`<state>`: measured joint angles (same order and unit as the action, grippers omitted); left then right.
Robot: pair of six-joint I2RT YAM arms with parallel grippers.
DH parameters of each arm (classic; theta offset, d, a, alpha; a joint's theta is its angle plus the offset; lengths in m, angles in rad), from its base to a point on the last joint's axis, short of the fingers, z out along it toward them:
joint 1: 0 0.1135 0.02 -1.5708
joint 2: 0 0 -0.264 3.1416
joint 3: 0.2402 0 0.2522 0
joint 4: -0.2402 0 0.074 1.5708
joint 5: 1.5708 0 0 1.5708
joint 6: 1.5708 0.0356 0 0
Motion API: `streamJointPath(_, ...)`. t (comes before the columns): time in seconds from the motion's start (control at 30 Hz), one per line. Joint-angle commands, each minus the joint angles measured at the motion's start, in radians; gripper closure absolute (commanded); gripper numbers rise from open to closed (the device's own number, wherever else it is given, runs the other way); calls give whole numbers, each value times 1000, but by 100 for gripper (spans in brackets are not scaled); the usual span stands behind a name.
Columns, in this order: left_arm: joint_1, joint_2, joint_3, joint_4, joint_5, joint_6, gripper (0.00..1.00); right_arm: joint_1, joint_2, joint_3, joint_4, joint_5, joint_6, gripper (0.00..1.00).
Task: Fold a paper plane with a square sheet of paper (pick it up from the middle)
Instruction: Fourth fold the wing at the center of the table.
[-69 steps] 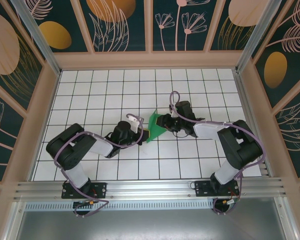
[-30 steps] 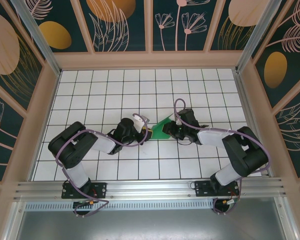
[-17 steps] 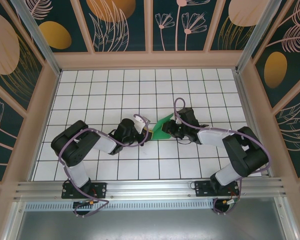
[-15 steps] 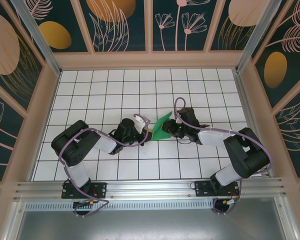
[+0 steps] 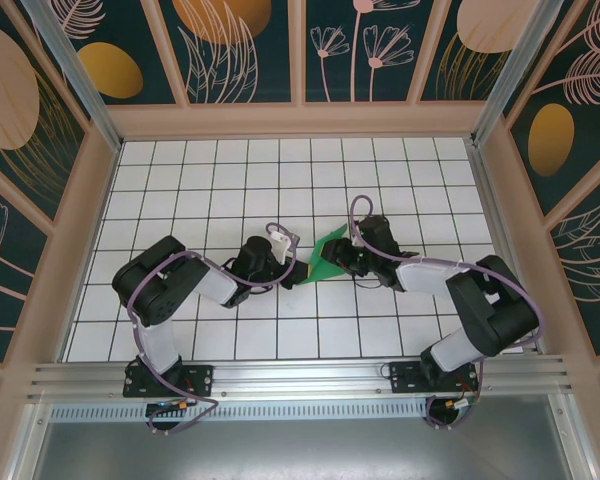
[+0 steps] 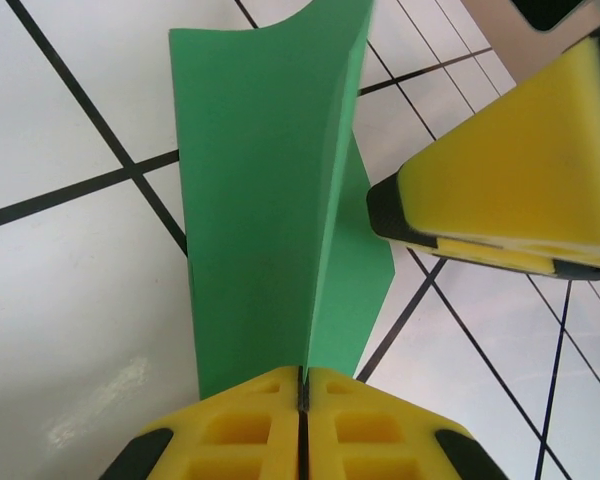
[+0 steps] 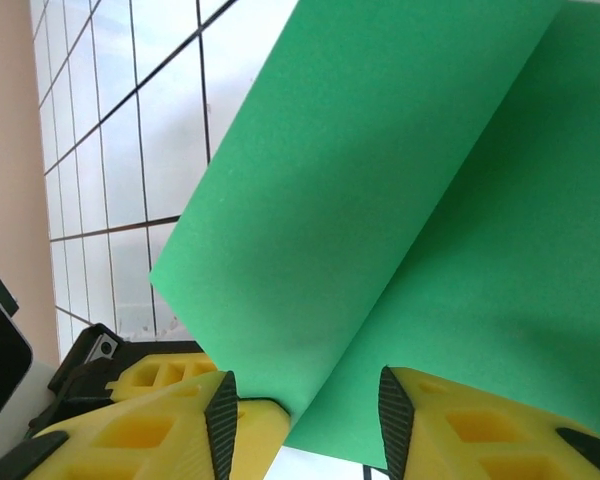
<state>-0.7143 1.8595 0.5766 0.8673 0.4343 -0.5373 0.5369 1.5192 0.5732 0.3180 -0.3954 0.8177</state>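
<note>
Near the middle of the top external view, on the white grid-lined table (image 5: 230, 180), the square sheet of paper (image 5: 327, 256) shows as a narrow, creased bright-green shape, raised rather than lying flat, with its pointed end toward the upper right. The two arms reach in from the lower left and lower right and meet at it. The left gripper (image 5: 301, 269) sits at the paper's lower left edge and the right gripper (image 5: 342, 258) at its right side, the two close together. In the left wrist view the left gripper (image 6: 302, 400) has its yellow pads (image 6: 240, 425) pressed tight together at the bottom centre of the frame, pinching the near edge of the folded sheet (image 6: 265, 190). The sheet rises from there toward the top of the frame as two layers joined along a sharp crease. A yellow pad (image 6: 520, 170) of the right gripper stands just beside the paper at the right of that frame. In the right wrist view the right gripper (image 7: 305, 405) is spread, one yellow pad (image 7: 160, 425) at the lower left and the other at the lower right. The creased corner of the green sheet (image 7: 380, 180) comes down into the gap between them. Whether either pad touches the paper cannot be told.
</note>
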Motion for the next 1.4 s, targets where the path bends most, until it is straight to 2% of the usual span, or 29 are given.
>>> streamJointPath(0.0, -3, 23, 30, 10, 20, -33, 89, 5, 31, 20, 25, -20, -10, 52)
streamJointPath(0.3, -4, 30, 53, -31, 18, -24, 88, 5, 85, 75, -6, -27, -45, 46)
streamJointPath(0.77, -4, 44, 86, -91, -1, -26, 86, 5, 122, 95, -55, 40, -65, 49)
streamJointPath(0.97, -4, 38, 99, -117, -6, -36, 78, 3, 147, 105, -82, 65, -59, 49)
streamJointPath(1.1, -4, -8, 109, -196, -37, -44, 65, 2, 162, 116, -116, 88, -54, 50)
streamJointPath(1.2, -3, -71, 108, -278, -107, -65, 57, 2, 172, 130, -149, 101, -54, 51)
streamJointPath(1.3, -3, -125, 101, -340, -184, -110, 57, 1, 185, 146, -191, 121, -56, 51)
streamJointPath(1.37, -4, -140, 84, -338, -194, -150, 59, 1, 194, 159, -227, 136, -56, 52)
